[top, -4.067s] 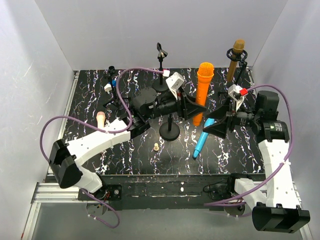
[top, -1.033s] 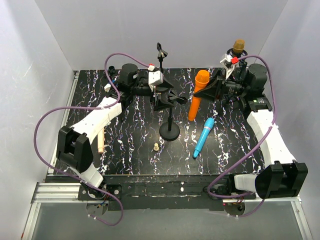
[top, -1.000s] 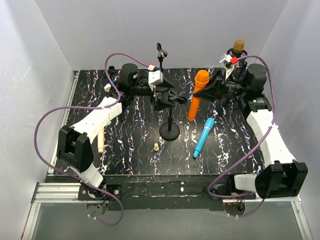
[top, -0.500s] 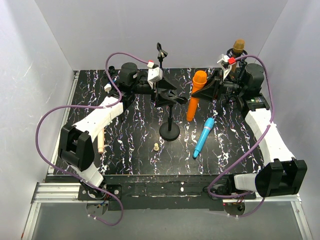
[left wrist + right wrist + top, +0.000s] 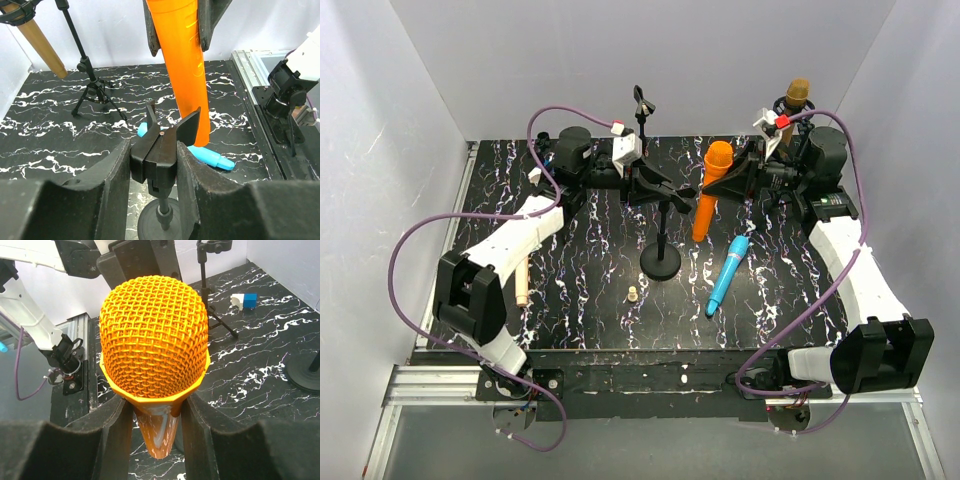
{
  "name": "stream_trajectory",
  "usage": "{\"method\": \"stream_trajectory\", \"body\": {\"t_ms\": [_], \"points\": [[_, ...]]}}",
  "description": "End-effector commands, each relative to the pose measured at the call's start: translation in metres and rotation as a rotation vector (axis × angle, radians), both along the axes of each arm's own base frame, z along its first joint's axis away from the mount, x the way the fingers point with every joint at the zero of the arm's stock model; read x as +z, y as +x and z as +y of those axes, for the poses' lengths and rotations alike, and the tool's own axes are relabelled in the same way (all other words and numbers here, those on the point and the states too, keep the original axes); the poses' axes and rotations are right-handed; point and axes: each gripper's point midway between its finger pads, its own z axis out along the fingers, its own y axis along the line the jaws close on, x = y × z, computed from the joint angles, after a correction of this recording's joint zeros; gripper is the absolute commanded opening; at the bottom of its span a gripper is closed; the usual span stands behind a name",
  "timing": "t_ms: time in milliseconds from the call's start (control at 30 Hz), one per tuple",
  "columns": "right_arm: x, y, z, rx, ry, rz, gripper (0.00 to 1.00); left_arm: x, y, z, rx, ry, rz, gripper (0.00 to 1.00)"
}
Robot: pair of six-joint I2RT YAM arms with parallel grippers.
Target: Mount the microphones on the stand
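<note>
Though unclear overhead, left wrist shows jaws pinching clip (image 5: 160,150)

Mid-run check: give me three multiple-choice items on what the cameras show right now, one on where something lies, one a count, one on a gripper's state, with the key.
1. Where is the light blue microphone?
A) lying on the table, right of the round stand base
B) clipped into a stand
C) standing upright on the table

2. How many microphones sit in a stand?
A) none
B) one
C) three

3. What is the right gripper doing?
A) open and empty
B) shut on the orange microphone
C) shut on a screwdriver

Key:
1 A, it lies flat on the table beside that base.
2 B, only the golden-brown microphone is in a holder, on the far-right stand.
3 B, the right wrist view shows its fingers pressed on the orange body below the mesh head.
</note>
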Motion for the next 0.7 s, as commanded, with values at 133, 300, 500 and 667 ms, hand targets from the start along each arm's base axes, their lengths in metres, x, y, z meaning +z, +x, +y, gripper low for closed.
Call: {"method": "stream_trajectory", "body": {"t_ms": [133,300,500,667], "points": [[0.017,0.011,0.017,0.024,0.015,-0.126,0.01,-0.006,-0.02,0.011,0.069,0.003,0.125,0.0],[0.014,0.017,0.033,0.008,0.028,-0.167,0.01,-0.011,-0.027,0.013,0.095,-0.013,0.179,0.0],[0.016,0.034,0.037,-0.043,0.058,-0.184,0.01,-0.01,-0.031,0.01,0.112,-0.019,0.203,0.0],[0.015,0.04,0.043,-0.088,0.126,-0.13,0.01,-0.01,-0.03,0.005,0.181,-0.012,0.235,0.0]]}}
